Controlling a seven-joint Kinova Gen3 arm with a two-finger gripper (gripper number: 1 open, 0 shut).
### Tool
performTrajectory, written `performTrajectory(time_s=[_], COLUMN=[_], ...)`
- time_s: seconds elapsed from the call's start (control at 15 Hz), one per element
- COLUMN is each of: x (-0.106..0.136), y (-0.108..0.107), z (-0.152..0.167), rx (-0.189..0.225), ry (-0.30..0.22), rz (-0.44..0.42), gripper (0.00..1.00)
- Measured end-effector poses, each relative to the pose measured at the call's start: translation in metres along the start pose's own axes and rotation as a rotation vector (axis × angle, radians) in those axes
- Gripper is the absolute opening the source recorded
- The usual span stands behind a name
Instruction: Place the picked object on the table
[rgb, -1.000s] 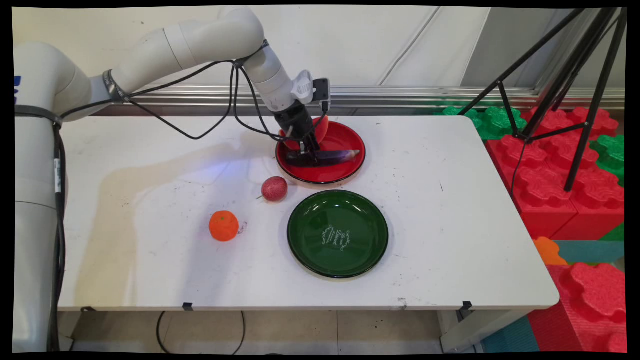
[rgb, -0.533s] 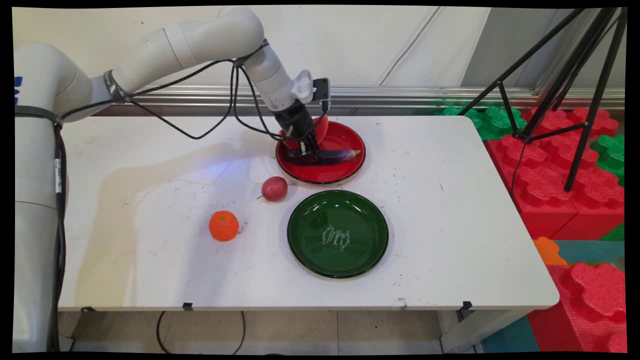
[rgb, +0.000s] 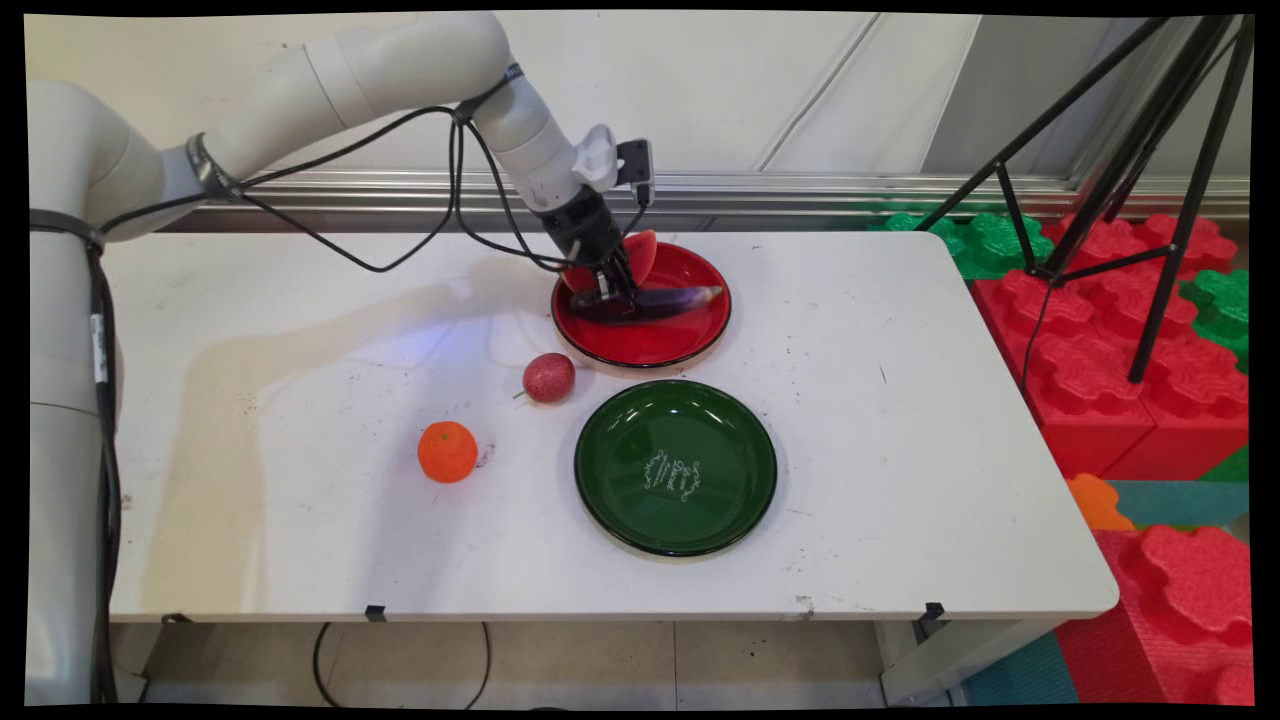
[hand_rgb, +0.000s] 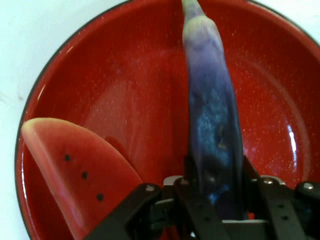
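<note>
Two plates: a red plate (rgb: 690, 340) at the far middle of the white table (rgb: 900, 450), and a green plate (rgb: 676, 466) just in front of it, nearer to the camera; their rims are near each other but apart.
Gripper: the black gripper (rgb: 612, 296) is low over the red plate's left part, tilted down from the upper left.
Jaws: closed on the thick end of the eggplant (hand_rgb: 212, 125); in the hand view one finger is pressed on each side of it.
Eggplant: long and purple, with a pale greenish tip pointing to the plate's right rim in the main view (rgb: 668, 299). It seems to be lifted a little from the plate, but this I cannot tell for sure.
Watermelon slice: a red wedge with dark seeds (hand_rgb: 80, 170), in the red plate beside the gripper; in the main view it is at the plate's far left part (rgb: 641, 254), partly hidden behind the gripper.
Other fruit: a dark red round fruit (rgb: 548, 377) lies on the table just beside the red plate's near-left rim; an orange (rgb: 447, 451) lies further left and nearer, apart from it.
Green plate: it has a pale ornament in its middle.
Surroundings: a black tripod (rgb: 1150, 150) and red and green foam blocks (rgb: 1100, 380) are on the floor, right of the table.
</note>
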Motion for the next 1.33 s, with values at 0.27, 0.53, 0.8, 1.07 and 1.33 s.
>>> performTrajectory(time_s=[0.27,0.53,0.8,1.07,1.33], x=[-0.002,-0.011,-0.027,-0.053,-0.08], y=[0.008,0.018,0.032,0.05,0.07], z=[-0.022,-0.052,-0.084,-0.119,-0.149], rx=[0.016,0.036,0.048,0.049,0.047], ry=[0.04,0.084,0.119,0.14,0.146], rz=[-0.016,-0.038,-0.061,-0.086,-0.111], gripper=[0.0,0.0,0.0,0.0,0.0])
